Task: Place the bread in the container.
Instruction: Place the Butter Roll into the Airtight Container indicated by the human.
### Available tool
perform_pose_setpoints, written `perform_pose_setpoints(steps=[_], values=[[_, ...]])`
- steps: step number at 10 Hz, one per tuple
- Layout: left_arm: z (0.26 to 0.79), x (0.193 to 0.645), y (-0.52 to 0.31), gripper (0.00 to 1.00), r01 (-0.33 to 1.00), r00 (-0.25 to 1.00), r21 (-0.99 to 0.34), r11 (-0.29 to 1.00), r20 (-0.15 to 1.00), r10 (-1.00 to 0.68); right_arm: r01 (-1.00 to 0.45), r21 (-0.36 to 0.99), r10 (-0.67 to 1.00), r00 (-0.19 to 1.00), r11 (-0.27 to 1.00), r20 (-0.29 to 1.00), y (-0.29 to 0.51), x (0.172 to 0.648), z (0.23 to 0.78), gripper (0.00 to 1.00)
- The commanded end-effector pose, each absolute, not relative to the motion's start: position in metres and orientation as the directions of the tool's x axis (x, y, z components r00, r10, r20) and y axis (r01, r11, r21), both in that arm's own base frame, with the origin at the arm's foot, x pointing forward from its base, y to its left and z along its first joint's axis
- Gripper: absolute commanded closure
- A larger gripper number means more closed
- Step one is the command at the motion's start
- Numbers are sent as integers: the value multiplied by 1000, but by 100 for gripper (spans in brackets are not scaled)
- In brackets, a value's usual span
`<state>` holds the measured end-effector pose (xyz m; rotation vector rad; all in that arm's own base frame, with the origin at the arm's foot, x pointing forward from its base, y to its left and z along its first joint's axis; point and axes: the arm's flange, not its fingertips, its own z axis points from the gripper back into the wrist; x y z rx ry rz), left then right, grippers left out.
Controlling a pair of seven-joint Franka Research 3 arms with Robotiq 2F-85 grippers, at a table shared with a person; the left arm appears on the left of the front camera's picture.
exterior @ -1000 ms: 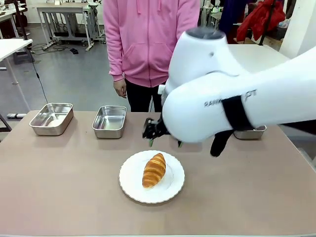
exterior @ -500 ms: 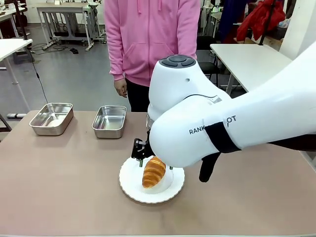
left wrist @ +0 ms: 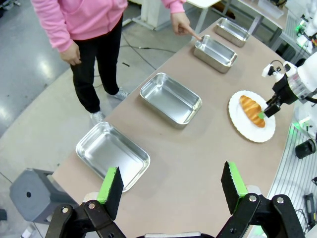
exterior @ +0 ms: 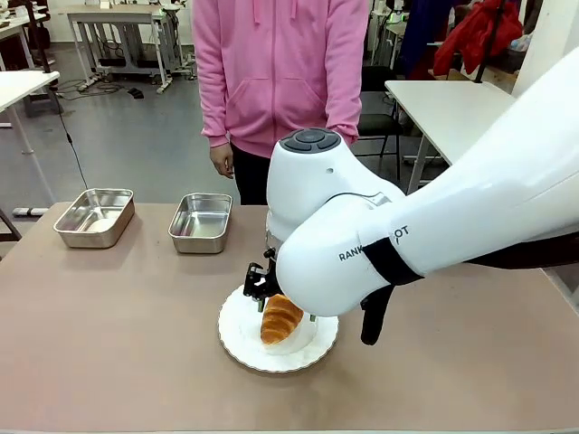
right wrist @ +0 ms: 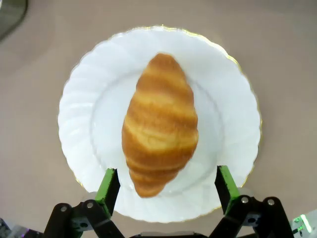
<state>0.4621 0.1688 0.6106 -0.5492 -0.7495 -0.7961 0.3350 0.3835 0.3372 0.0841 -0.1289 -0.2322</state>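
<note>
The golden-brown bread [right wrist: 159, 124] lies on a round white plate [right wrist: 89, 99] in mid-table. My right gripper [right wrist: 167, 191] is open just above the plate, its green pads [right wrist: 108, 184] on either side of the bread's near end, not touching it. From the front, the same gripper [exterior: 271, 298] hangs over the bread [exterior: 280, 321]. Steel containers [left wrist: 171, 99] stand in a row along the far edge. A person's finger [left wrist: 190, 33] points at the third container [left wrist: 214, 49]. My left gripper [left wrist: 172, 188] is open, high above the table's end, holding nothing.
Two steel pans [exterior: 94, 215] [exterior: 201, 221] stand at the far left; my right arm's bulk hides the far part of the table's right half from the front. A person in a pink hoodie [exterior: 276, 72] stands at the far side. Bare tabletop [exterior: 109, 325] lies left of the plate [exterior: 237, 336].
My right arm has swung left and down from behind the plate. Its open gripper has lowered onto the bread. The bread and the pans have not moved.
</note>
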Motion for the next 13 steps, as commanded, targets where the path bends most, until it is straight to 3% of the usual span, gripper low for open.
perform_pose_setpoints(steps=[1,3,7,13], values=[[612,461,168,0,801,460,-151,579,774,-434,259,132,-276,952,957,133,393,339,331,0],[612,461,168,0,801,460,-151,579,774,-434,224,98,-235,965,970,117,384,335,337,0],[612,461,168,0,801,460,-151,579,774,-434,359,120,-372,920,926,123,387,355,327,0],[612,461,168,0,801,460,-151,579,774,-434,360,134,-377,916,923,136,404,352,308,0]])
